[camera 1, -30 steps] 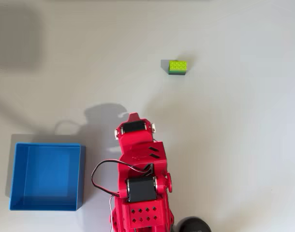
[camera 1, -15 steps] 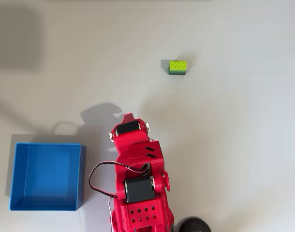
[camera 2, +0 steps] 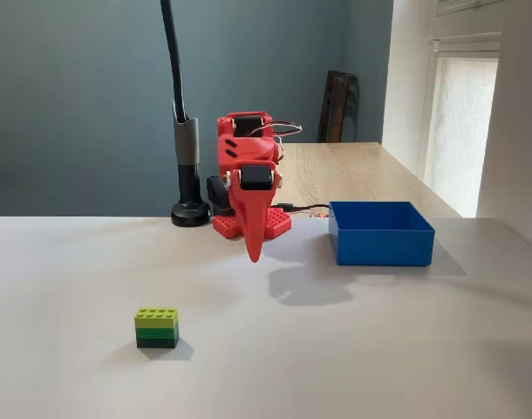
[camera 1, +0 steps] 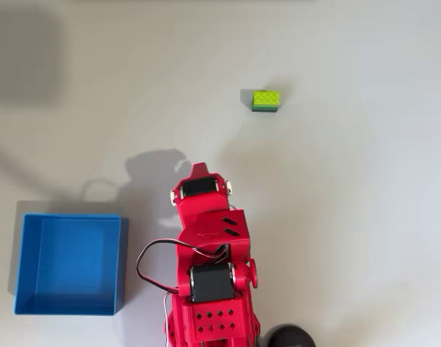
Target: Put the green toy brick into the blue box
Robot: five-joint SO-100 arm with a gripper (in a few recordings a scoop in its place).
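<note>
Hand (camera 2: 252,255) hanging above the bench (camera 2: 379,349), fingers pressed together, empty.
I see the green toy brick (camera 2: 157,327) well apart from the blue box (camera 2: 380,234), the hand between them.

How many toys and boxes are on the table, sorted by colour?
Green: 1, the small lime-green studded plastic brick.
Blue: 1, the square shallow blue plastic box, with nothing inside.
Total: 2.

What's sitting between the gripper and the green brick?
Nothing: bare table separates the gripper and the green toy brick in the fixed view; the overhead view shows the same.
</note>
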